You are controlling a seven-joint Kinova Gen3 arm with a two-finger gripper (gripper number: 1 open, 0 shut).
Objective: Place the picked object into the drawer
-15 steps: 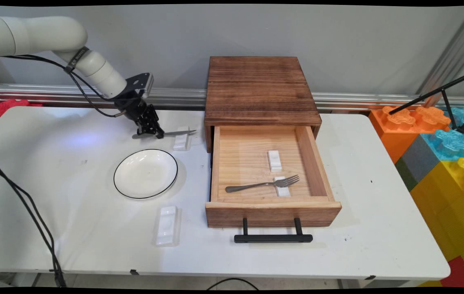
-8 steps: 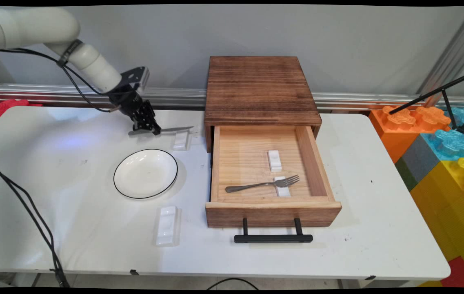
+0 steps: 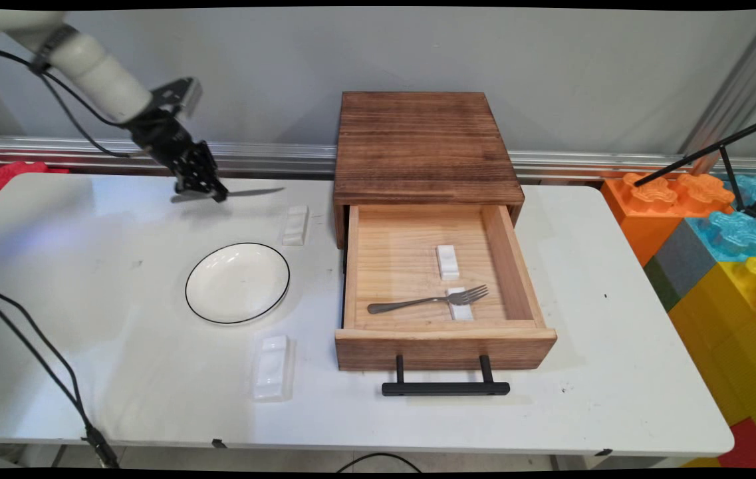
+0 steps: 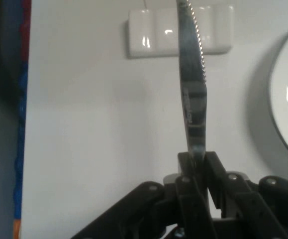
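1. I see the gripper [image 3: 210,195] up above the table's [image 3: 118,372] far left part, its fingers clamped on a knife [image 3: 245,193] — blade roughly level, pointing toward the box [image 3: 421,143].
2. In the hand view the knife [image 4: 192,89] stands edge-on between the fingers [image 4: 214,172], with a white rest [image 4: 156,35] on the table beneath its blade.
3. That rest [image 3: 296,225] lies between the plate [image 3: 237,283] and the box.
4. The open drawer [image 3: 444,346] holds a fork [image 3: 427,301] lying on one small rest — another beside it.
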